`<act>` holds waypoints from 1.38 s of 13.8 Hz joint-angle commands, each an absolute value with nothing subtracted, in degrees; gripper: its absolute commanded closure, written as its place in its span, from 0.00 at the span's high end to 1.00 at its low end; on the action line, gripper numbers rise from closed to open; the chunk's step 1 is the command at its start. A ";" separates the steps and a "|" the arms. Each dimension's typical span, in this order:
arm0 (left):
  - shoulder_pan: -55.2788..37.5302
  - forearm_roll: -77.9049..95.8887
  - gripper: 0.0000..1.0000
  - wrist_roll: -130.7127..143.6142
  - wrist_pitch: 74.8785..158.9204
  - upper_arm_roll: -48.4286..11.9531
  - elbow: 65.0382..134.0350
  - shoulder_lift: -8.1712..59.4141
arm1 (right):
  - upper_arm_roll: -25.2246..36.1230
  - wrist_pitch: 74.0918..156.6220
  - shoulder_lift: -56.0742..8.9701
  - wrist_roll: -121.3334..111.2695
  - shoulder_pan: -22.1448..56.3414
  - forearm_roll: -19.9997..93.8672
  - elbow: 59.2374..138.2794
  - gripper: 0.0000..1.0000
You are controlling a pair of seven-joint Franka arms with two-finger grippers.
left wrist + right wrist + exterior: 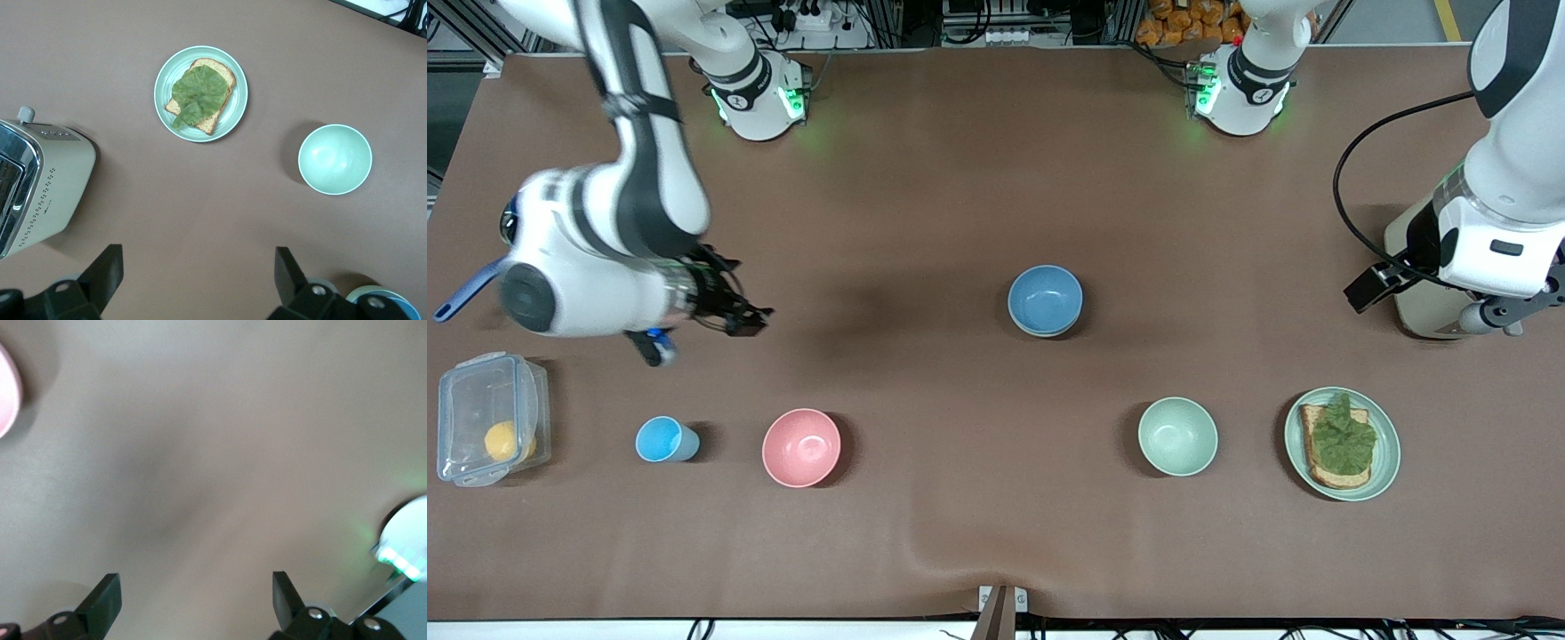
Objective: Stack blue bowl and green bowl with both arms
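Front view shows me the blue bowl point(1045, 300) mid-tabletop with the green bowl point(1177, 436) nearer the camera, both light, rigid, slick, best pinched at the rim; left pincer point(198, 283) and right pincer point(197, 603) gape empty.

We are looking down on a wide table under a matte brown cloth point(960, 178), which is wrinkling slightly near the frame's lower middle. Black cables and metal framing are showing along the top edge, and even light is falling, casting soft shadows.
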State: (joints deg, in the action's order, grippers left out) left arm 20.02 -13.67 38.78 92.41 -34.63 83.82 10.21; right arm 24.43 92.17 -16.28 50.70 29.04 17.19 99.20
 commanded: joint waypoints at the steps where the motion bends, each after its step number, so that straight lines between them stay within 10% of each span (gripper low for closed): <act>1: 20.04 -12.75 1.00 37.09 90.79 -35.07 82.53 10.46 | 15.93 92.11 -10.21 40.21 20.68 10.38 100.20 1.00; 8: 6.17 -8.72 1.00 21.64 90.62 -16.29 82.53 8.00 | -5.25 93.78 -5.63 20.13 -7.11 6.07 90.36 1.00; 19: 2.99 -4.48 1.00 11.69 90.18 -9.05 82.62 6.59 | -0.62 94.65 1.41 21.09 2.02 5.80 94.57 1.00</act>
State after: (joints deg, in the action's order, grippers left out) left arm 3.30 -5.51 12.69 91.23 -9.38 82.61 7.38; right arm -1.88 93.31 -0.69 20.59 0.60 6.87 91.77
